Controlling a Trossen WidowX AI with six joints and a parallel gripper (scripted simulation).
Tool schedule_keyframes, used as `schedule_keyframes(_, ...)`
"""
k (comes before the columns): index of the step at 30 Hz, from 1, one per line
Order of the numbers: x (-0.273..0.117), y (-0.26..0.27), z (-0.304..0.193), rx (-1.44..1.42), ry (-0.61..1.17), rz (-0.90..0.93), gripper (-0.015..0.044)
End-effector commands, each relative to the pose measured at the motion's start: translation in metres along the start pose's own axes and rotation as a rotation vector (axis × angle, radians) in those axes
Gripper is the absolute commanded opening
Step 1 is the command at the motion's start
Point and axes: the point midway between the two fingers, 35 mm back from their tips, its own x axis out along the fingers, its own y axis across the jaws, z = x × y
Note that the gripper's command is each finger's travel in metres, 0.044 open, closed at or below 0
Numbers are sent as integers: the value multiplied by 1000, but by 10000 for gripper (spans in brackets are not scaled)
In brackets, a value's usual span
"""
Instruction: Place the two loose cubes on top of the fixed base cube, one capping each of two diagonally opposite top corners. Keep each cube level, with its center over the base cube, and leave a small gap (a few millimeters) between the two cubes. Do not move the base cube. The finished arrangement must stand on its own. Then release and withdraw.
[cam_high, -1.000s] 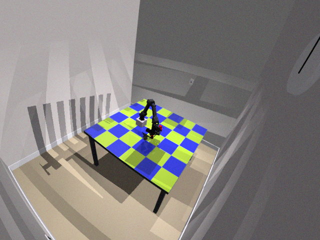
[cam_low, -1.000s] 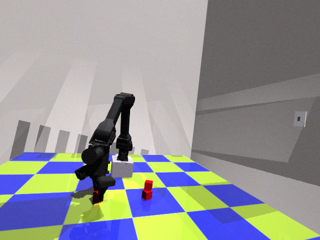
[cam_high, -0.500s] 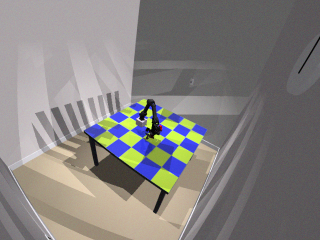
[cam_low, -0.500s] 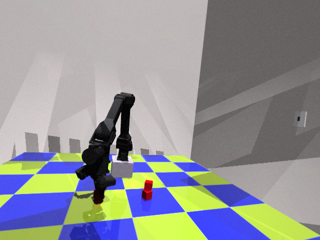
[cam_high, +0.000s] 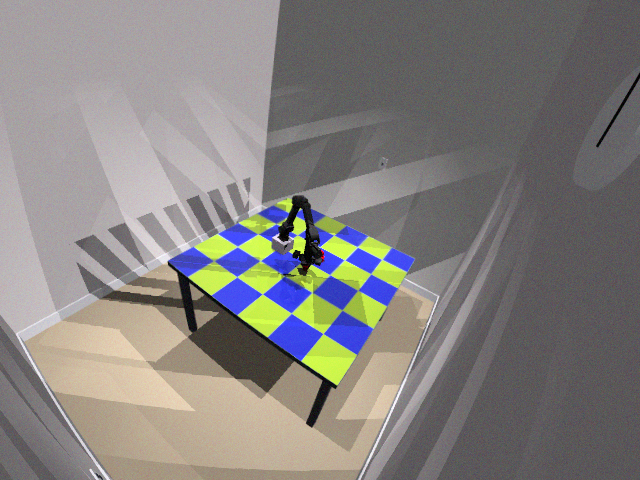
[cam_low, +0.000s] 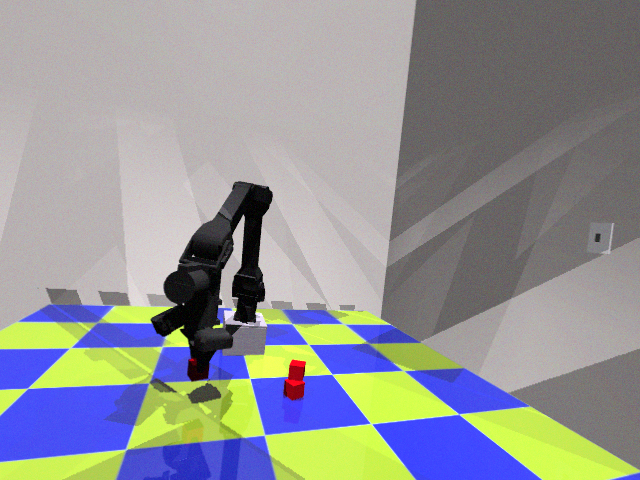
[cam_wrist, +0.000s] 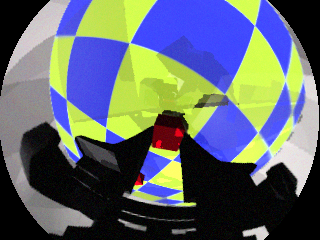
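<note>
Nearest the exterior view, your jaws (cam_high: 305, 267) (cam_low: 200, 361) are clamped on one loose red cube (cam_low: 196, 369) (cam_wrist: 168, 134), presumably gripped by its sides so its underside can land level. Beyond and to one side, the base cube (cam_low: 294, 389) bears the other loose cube (cam_low: 296, 369), set off-center, likely to leave the opposite corner for yours. They're on a blue-and-lime checkered table (cam_high: 294, 335) (cam_low: 320, 449) (cam_wrist: 190, 25); behind rise pale and gray walls (cam_high: 129, 77) (cam_low: 206, 77) crossed by slanting light.
</note>
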Motion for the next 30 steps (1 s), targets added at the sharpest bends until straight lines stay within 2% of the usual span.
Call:
schedule_keyframes(1,-15,1,1,-3,-1,6,105)
schedule_keyframes(15,-58,-3,-3,-3,-1,6,105)
schedule_keyframes(30,-56,24,-34,-186,0,5,105)
